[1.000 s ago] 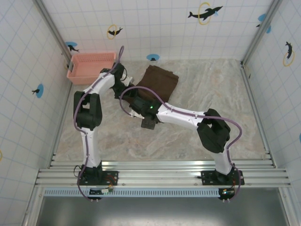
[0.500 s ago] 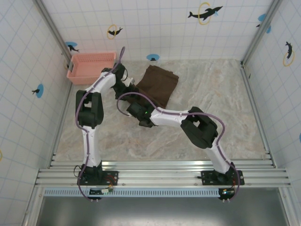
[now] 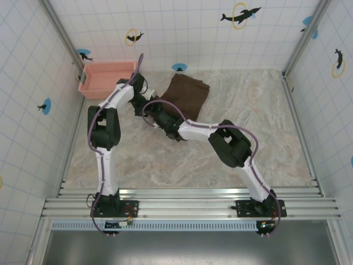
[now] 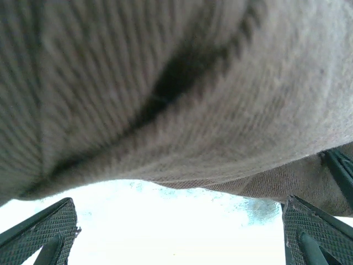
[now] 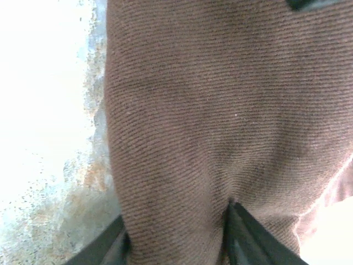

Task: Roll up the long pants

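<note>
Right arm (image 3: 198,130) reached long pants (image 3: 188,94); axis runs near-left to far-right.

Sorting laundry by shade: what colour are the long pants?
The long pants are plain dark brown, clearest in the right wrist view.

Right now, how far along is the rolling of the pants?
Done: the dark brown soft cloth trousers lie folded into a compact flat rectangle. In hand: the right end effector pinches a fold at the cloth's near left edge, and the left end effector hangs open beside the cloth. Left: no roll is visible yet, so the rolling itself.
</note>
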You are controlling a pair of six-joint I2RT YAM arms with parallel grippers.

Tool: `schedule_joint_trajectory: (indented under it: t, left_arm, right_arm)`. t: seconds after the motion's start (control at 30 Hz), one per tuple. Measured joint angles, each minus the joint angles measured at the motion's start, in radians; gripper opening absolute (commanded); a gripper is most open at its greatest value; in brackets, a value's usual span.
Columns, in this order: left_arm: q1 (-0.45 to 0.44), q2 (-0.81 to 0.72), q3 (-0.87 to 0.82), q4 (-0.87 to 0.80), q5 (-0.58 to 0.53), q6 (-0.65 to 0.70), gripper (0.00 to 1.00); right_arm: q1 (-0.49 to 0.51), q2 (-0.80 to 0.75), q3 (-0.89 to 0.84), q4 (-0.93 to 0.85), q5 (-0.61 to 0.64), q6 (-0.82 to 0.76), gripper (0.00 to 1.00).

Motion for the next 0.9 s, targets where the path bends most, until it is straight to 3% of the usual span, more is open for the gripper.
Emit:
schedule_joint_trajectory:
  t: [0.37, 0.57, 0.9]
  left_arm:
    - [0.002, -0.003, 0.0, -0.041, 0.056, -0.003, 0.98]
    - [0.008, -0.059, -0.002, -0.056, 0.054, -0.004, 0.97]
    - [0.048, -0.229, -0.012, -0.042, 0.042, -0.032, 0.97]
  right_arm:
    - [-0.113, -0.058, 0.035, -0.149, -0.369, 0.029, 0.3]
    - [-0.192, -0.03, 0.166, -0.369, -0.715, 0.112, 0.28]
    - [-0.256, -0.008, 0.169, -0.563, -1.261, 0.28, 0.26]
